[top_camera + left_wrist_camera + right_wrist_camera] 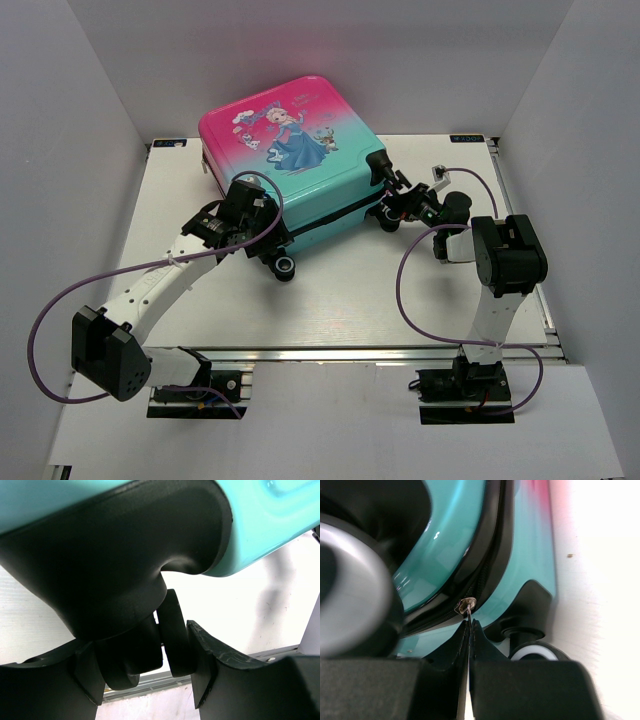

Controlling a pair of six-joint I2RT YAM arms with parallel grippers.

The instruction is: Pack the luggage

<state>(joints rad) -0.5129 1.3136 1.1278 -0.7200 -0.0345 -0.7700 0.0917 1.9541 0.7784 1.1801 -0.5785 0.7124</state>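
Closed pink-to-teal princess suitcase (290, 160) lies flat. The left gripper (145, 655) clamps its caster wheel (172, 635), and the right gripper (470, 630) pinches the zipper pull (466, 605).

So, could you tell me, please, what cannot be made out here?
Inside of the luggage: every view, it lies closed.
Zipper pull: top external, too small and masked by the right gripper; only the right wrist shows it pinched.
Near wheel: right wrist, blurred, too close.
Rest of the luggage: left wrist, cut off by the edges beyond the caster that the left gripper clamps.
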